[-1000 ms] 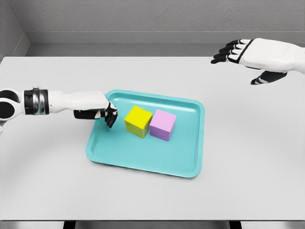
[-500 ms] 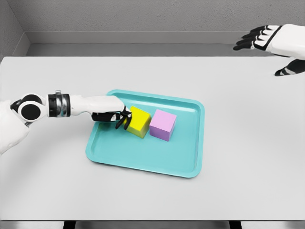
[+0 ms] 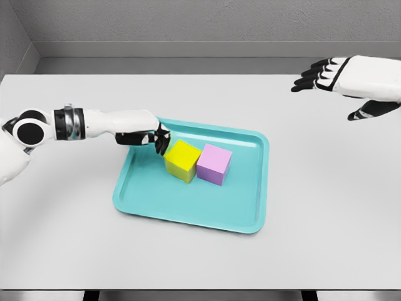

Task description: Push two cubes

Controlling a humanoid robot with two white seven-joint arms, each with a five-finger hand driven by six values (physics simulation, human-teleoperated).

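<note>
Grey bench (image 3: 75,251), grey wall behind.
Tray (image 3: 188,213) mid-bench holds touching cubes (image 3: 197,162); left hand (image 3: 147,135) curled, empty, at yellow; right hand (image 3: 341,78) spread.

The left hand (image 3: 150,134) now sits higher in the frame than half a second ago, its dark fingertips (image 3: 161,143) at the upper-left corner of the yellow cube (image 3: 182,160) rather than against its left face; a second ago it was still short of the cube, over the tray's left part. The forearm has swung up with it, and the elbow joint shows at the left edge. The right hand (image 3: 343,76), which had drifted to the upper-right corner of the frame, is back lower and further left, fingers spread.
</note>
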